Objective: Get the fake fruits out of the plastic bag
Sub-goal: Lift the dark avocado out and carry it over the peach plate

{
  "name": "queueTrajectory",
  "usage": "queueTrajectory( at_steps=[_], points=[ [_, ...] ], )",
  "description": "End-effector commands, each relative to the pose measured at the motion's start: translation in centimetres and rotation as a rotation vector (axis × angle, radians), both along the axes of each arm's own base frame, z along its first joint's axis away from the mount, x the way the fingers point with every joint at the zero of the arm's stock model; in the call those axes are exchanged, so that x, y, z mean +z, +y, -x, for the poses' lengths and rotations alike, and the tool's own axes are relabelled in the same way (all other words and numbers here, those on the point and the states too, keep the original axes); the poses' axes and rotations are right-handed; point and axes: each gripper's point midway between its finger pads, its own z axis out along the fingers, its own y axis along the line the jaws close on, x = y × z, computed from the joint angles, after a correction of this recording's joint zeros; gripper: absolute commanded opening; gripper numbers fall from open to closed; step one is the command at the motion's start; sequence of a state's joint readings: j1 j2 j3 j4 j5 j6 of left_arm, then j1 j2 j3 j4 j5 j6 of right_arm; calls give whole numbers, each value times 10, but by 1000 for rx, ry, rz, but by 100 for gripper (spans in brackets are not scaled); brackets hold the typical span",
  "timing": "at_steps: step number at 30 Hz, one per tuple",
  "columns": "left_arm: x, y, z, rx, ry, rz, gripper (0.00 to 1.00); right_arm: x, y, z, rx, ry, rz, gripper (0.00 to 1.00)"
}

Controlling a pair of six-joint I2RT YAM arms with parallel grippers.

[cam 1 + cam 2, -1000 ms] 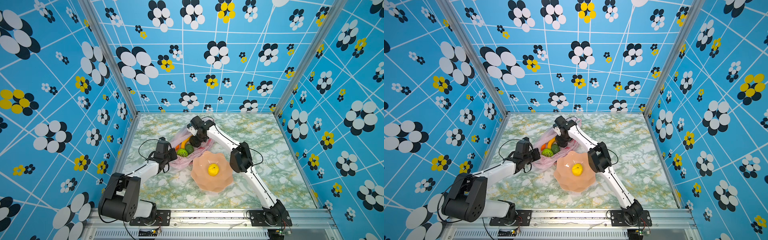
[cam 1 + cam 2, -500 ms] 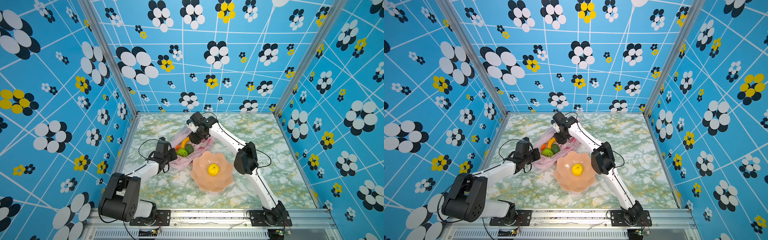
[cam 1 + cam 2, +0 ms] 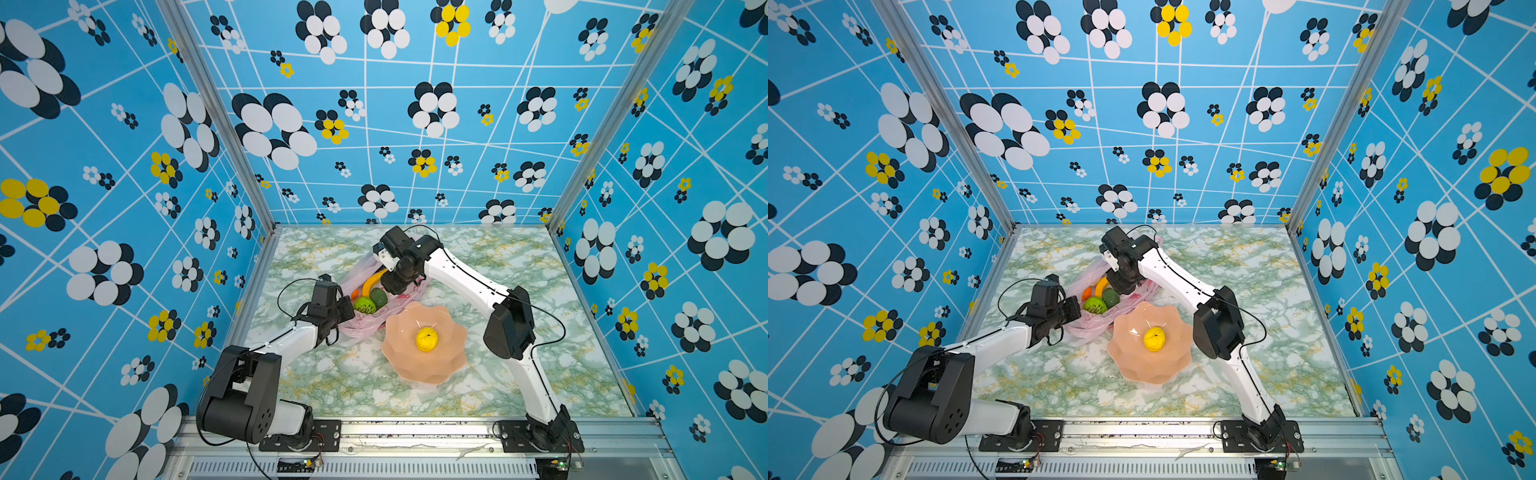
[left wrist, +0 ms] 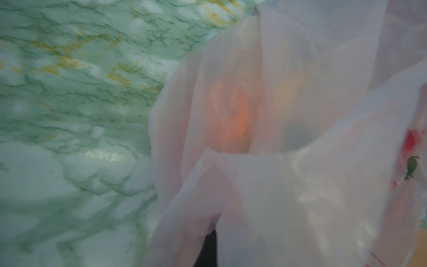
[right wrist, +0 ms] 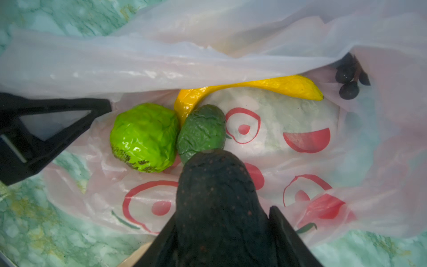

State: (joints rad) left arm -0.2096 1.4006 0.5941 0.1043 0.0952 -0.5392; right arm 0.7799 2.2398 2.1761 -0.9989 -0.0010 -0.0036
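Right tool (image 5: 221,223) clamped round dark avocado (image 5: 215,185), over open plastic bag (image 5: 138,67)

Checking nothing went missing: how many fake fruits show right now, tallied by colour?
Yellow: 2 (banana, ribbed fruit in the bowl)
Green: 2 (bright green fruit, dark green fruit)
Orange: 1 (small orange)
Dark purple: 1 (grape bunch)
Near-black: 1 (avocado, in the right end effector)
Total: 7, with 5 lying in the plastic bag
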Motion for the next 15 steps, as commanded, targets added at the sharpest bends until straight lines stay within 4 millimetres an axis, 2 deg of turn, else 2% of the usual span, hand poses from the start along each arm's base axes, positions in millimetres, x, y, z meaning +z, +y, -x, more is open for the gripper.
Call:
queueTrajectory(
  at_steps=[1,8,11,15],
  points=[
    [7,-4,-6,-13,-7,11,0,32,-7,13,-15,-61,-25,45],
    [6,-6,-5,-17,-4,17,0,45,-25,54,-43,-82,-41,46],
    [5,-5,-6,-14,-5,13,0,44,-29,74,-50,-73,-49,46],
    [3,-6,-7,-17,5,18,0,37,-42,92,-107,-45,-38,46]
  ],
)
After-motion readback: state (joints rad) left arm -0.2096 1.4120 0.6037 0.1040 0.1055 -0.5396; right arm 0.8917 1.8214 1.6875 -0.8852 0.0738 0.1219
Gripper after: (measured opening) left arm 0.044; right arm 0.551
